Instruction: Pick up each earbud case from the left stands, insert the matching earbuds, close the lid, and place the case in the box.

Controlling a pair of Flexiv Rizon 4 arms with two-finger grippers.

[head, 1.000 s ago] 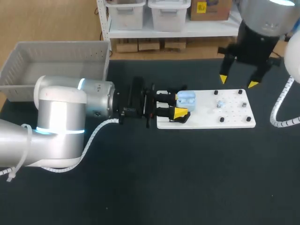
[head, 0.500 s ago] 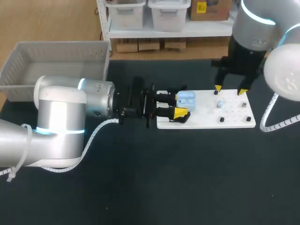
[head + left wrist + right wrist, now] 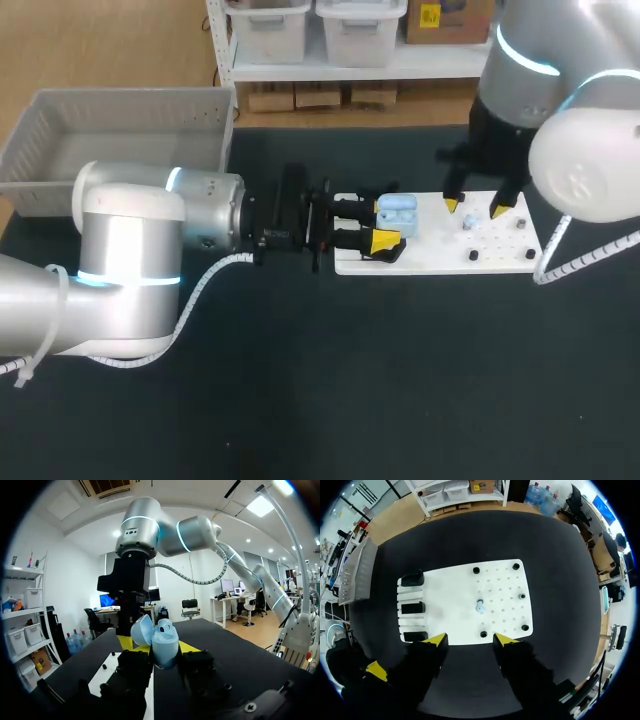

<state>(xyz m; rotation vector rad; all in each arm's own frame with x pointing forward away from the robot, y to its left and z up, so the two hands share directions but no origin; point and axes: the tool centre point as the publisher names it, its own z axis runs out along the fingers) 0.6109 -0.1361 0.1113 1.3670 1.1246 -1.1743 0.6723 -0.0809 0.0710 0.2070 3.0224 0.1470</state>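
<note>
My left gripper [image 3: 387,224] lies at the left end of the white board [image 3: 440,258], shut on a light blue earbud case [image 3: 397,212]. In the left wrist view the case [image 3: 164,645] stands upright between the yellow fingertips [image 3: 125,642] with its lid [image 3: 141,630] swung open. A small pale blue earbud [image 3: 468,222] sits at the left edge of the board's peg area. My right gripper [image 3: 473,206] hangs open just above that earbud. From the right wrist, the earbud [image 3: 480,605] lies ahead of the open right gripper [image 3: 470,640], which holds nothing.
A grey basket [image 3: 120,130] stands at the back left of the table. Three black stands [image 3: 413,607] line the board's left end, and several black pegs [image 3: 473,256] ring the earbud area. The black tabletop in front of the board is bare.
My right arm has come down and leftward from the back right corner to just over the board's earbud, its fingers narrowing slightly. The left arm and case have not moved.
</note>
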